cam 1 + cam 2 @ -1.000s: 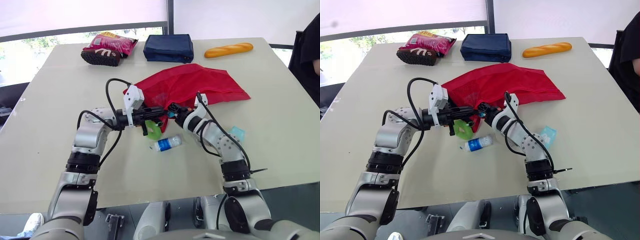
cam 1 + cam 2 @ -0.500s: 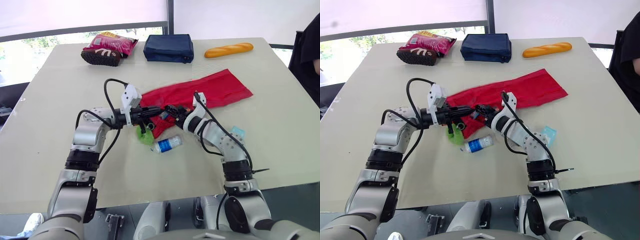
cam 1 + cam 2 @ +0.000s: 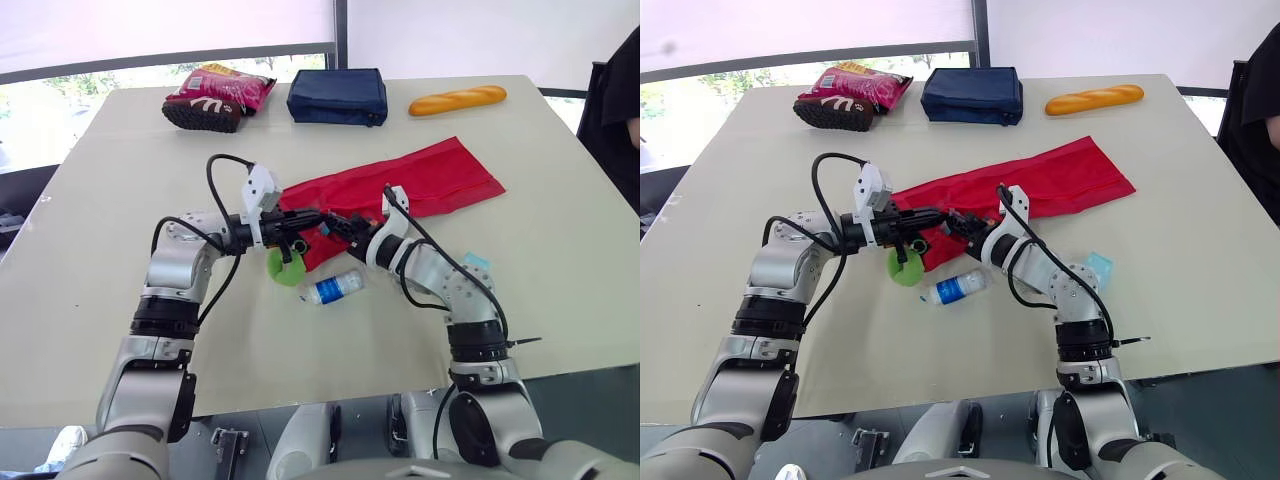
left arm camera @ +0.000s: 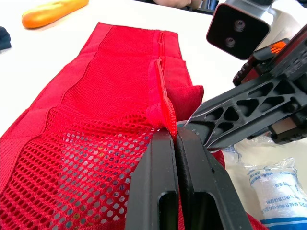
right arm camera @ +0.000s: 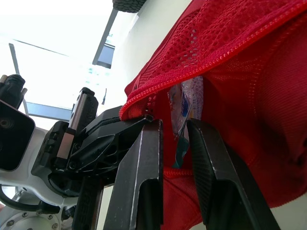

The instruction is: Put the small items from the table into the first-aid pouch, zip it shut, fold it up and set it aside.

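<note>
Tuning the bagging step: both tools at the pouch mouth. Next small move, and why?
Probably shut the right tool on the clear-and-blue packet in the mouth and tuck it further in. The left tool pinches one edge of the red pouch, the right is open there, and the bottle and green item lie outside.

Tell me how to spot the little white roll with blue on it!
Find the long red mesh pouch on the table. Nearer the robot, beside a green item, the little roll lies on its side. It is white with a dark blue band, unlike the flat pale blue packet.
</note>
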### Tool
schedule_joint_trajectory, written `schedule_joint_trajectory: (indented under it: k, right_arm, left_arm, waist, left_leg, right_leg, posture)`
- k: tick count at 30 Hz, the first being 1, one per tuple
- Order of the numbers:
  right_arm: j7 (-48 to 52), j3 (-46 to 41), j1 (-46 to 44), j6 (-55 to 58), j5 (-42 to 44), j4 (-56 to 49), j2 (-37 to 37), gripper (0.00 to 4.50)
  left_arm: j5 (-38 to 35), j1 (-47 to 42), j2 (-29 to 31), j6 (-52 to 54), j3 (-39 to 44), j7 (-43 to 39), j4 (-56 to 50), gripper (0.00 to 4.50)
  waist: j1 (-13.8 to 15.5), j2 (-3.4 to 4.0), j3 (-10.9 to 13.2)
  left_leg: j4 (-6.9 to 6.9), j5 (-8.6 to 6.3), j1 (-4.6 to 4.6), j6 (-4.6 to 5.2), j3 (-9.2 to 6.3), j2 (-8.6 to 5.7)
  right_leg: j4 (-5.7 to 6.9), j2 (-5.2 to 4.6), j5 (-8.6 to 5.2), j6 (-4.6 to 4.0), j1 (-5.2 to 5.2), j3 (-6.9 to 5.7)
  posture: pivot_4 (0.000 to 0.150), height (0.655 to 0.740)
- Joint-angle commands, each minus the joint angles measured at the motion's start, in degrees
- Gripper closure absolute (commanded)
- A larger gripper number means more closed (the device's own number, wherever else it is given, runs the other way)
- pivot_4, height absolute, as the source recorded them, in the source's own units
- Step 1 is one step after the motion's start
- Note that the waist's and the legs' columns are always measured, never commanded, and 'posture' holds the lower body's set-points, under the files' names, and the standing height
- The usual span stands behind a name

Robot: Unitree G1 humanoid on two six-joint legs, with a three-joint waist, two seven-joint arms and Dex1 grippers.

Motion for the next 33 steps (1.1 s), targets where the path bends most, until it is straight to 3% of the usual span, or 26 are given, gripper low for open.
schedule_joint_trajectory:
  k: [1, 7, 8, 10, 19, 33]
  right_arm:
    - [0.16, -1.16, 0.77, 1.22, 1.18, -4.25, 1.03, 3.63]
    - [0.34, -2.56, 2.54, 4.45, 2.47, -8.27, -1.27, 3.63]
    - [0.46, -2.75, 2.69, 4.79, 2.54, -8.80, -1.56, 4.17]
    - [0.39, -3.15, 2.86, 5.67, 2.66, -9.78, -2.30, 4.47]
    - [1.45, -2.07, 1.40, 7.12, 1.38, -11.27, -3.03, 4.47]
    - [9.08, 3.82, -6.71, -0.75, -17.62, 4.39, 0.15, 4.47]
  left_arm:
    - [-0.72, -1.45, 0.36, -0.68, 1.24, -0.13, -0.83, 4.50]
    - [-0.72, -1.59, 0.36, -0.73, 1.14, -0.36, -0.61, 4.50]
    - [-0.71, -1.61, 0.36, -0.75, 1.10, -0.44, -0.56, 4.50]
    - [-0.62, -1.77, 0.31, -0.85, 0.97, -0.55, -0.36, 4.50]
    - [-0.51, -2.72, -0.06, -1.26, 0.79, -0.84, 0.73, 4.50]
    - [-1.63, -0.72, -0.72, 0.44, 0.40, -1.96, -2.88, 4.50]
  waist:
    - [0.01, 0.00, 0.00]
    - [0.04, 0.00, 0.00]
    - [0.04, 0.00, 0.00]
    - [0.04, 0.00, 0.00]
    - [0.02, 0.00, 0.00]
    - [-0.11, -0.01, -0.01]
  left_leg:
    - [0.00, 0.00, -0.01, 0.00, 0.00, 0.00]
    - [0.00, 0.00, -0.01, 0.00, 0.00, 0.00]
    - [0.00, 0.00, -0.01, 0.01, 0.00, 0.00]
    - [0.00, -0.01, -0.01, 0.01, 0.00, 0.00]
    - [0.00, -0.03, 0.00, 0.05, 0.01, 0.00]
    - [0.00, 0.00, -0.01, -0.01, 0.01, -0.08]
  right_leg:
    - [0.00, -0.01, 0.00, 0.00, 0.00, 0.00]
    - [-0.01, -0.01, 0.00, 0.00, 0.00, 0.00]
    - [-0.01, -0.01, 0.00, 0.00, 0.00, 0.00]
    - [0.00, -0.01, 0.00, 0.00, 0.00, 0.00]
    - [0.01, 0.02, 0.00, 0.00, 0.00, 0.00]
    - [0.03, 0.04, 0.00, 0.01, -0.04, 0.03]
  posture:
    - [0.150, 0.7397]
    - [0.150, 0.7397]
    - [0.150, 0.7397]
    - [0.150, 0.7397]
    - [0.150, 0.7397]
    - [0.150, 0.7397]
